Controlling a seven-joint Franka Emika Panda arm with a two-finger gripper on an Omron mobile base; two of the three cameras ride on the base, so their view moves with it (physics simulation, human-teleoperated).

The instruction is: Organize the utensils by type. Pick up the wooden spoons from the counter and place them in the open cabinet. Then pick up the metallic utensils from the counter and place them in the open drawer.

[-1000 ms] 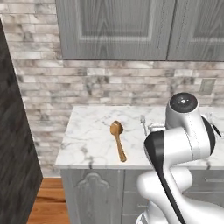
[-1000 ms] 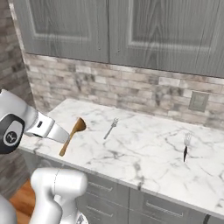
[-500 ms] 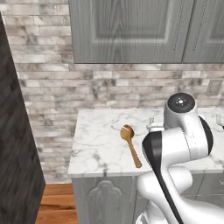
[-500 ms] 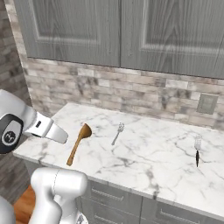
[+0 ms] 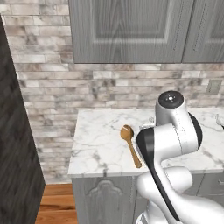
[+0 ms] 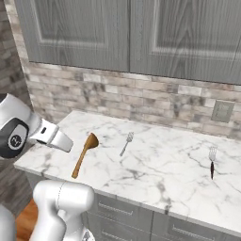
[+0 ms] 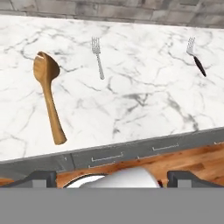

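One orange-brown wooden spoon [image 7: 47, 93] lies flat on the white marble counter [image 7: 144, 105], bowl toward 12 o'clock. A thin silver fork [image 7: 97, 62] lies at its 2 o'clock, apart, tines toward the wall.

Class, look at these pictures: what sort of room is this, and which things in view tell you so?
Most likely a kitchen: a marble counter under grey wall cabinets, a brick backsplash, and a wooden spoon and a silver fork lying on the counter.

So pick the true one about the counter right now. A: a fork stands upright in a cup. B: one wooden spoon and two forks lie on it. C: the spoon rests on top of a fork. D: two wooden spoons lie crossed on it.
B: a single spoon lies apart from a silver fork and a dark-handled fork on the counter.
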